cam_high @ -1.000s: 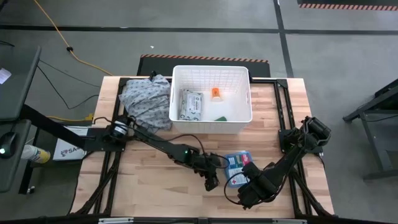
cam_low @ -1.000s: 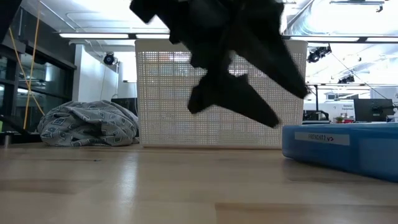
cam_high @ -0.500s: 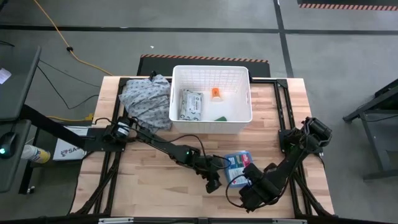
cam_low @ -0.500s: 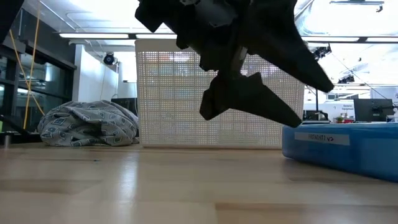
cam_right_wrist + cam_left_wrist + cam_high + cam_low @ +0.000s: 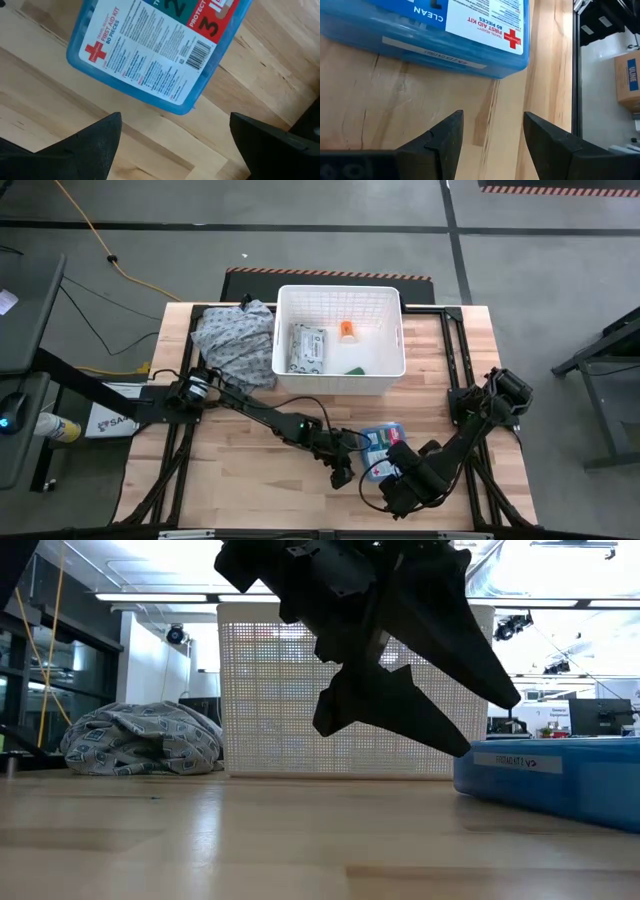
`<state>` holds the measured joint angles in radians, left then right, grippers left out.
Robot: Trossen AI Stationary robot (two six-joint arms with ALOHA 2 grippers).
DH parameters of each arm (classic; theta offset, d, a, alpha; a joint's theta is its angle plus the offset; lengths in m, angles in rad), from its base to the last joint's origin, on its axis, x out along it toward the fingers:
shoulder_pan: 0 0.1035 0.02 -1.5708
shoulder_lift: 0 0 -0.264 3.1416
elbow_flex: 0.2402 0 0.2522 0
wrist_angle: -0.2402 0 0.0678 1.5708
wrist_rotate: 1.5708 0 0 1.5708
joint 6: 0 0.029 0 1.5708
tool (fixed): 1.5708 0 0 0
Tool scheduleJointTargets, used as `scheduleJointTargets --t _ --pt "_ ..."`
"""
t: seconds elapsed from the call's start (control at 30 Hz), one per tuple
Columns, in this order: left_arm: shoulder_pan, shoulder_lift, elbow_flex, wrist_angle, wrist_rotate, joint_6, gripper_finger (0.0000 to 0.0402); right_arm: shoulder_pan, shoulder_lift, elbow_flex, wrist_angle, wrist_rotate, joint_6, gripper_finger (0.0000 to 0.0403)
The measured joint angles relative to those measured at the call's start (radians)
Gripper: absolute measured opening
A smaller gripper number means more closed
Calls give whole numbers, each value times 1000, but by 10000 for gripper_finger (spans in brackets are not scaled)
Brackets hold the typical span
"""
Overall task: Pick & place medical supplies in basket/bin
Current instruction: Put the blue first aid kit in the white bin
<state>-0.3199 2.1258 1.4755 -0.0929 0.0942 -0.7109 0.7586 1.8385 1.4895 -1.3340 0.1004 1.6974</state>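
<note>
The left gripper [image 5: 343,477] hangs just above the counter [image 5: 240,470], its fingers [image 5: 442,142] parted with nothing between them, right beside the blue first aid kit box [image 5: 381,450]. The right gripper [image 5: 392,476] sits over the box's near edge, spread wide and empty. The box lies flat on the wood, well short of the white basket [image 5: 340,340], which holds a wipes pack [image 5: 306,347], an orange bottle [image 5: 346,330] and a green tube [image 5: 354,369]

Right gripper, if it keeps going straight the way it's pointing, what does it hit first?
Most likely the blue plastic first aid box, lying on the wooden table just ahead of the open right gripper; depth is uncertain.
</note>
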Motion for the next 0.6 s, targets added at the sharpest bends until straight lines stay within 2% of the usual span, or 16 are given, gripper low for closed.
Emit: scheduleJointTargets --t 0.6 --pt "0 0 0 -15 -14 0 239 3 0 0 -40 1 42 350"
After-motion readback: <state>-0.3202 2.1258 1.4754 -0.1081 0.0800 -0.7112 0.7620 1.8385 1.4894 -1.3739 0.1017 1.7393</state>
